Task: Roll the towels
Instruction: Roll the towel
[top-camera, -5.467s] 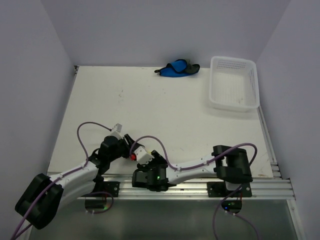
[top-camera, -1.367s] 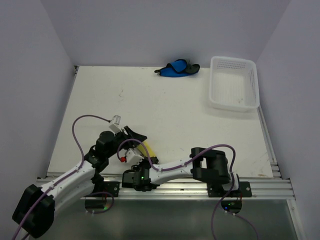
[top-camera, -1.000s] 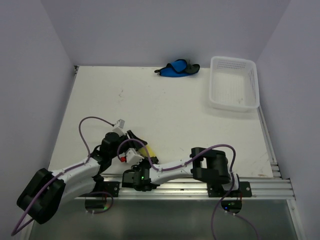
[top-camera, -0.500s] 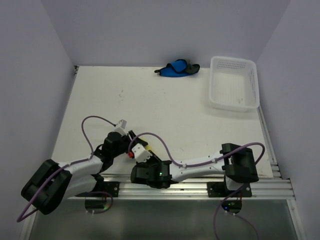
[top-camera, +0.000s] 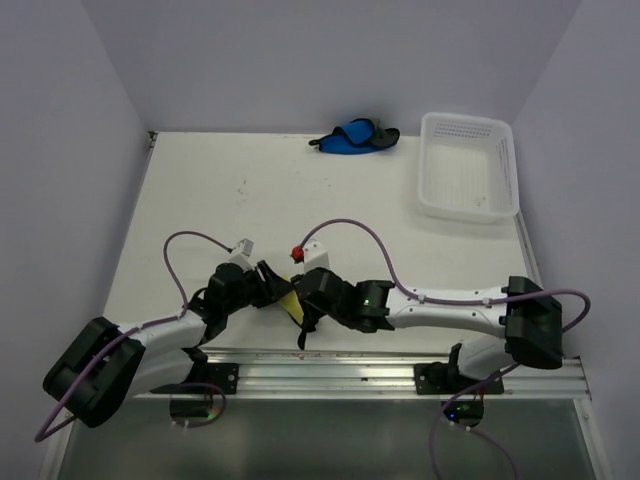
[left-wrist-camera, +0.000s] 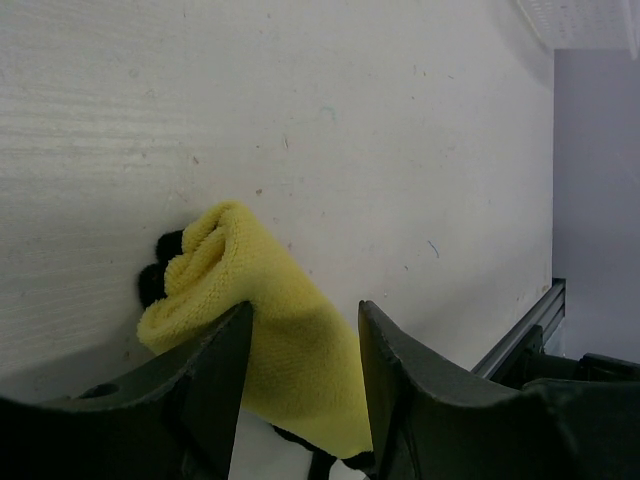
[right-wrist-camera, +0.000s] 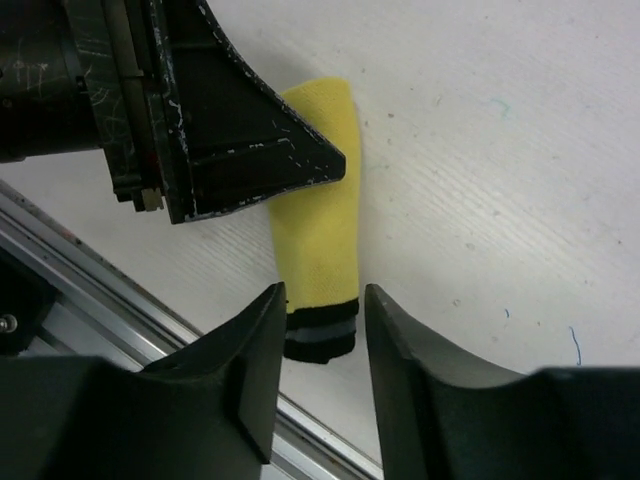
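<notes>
The yellow towel roll (right-wrist-camera: 318, 240) is lying roughly near-to-far. Left gripper (left-wrist-camera: 302, 308) is straddling it, pinch undeterminable; right gripper (right-wrist-camera: 322, 290) is hanging spread over its near end.

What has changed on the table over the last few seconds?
The right arm swung out to the right and reached forward. Its tool rose from the near rail, partly closed, and now straddles the dark end of the rolled yellow towel. The left tool stayed at the roll's other end. The blue towel and basket did not move.
</notes>
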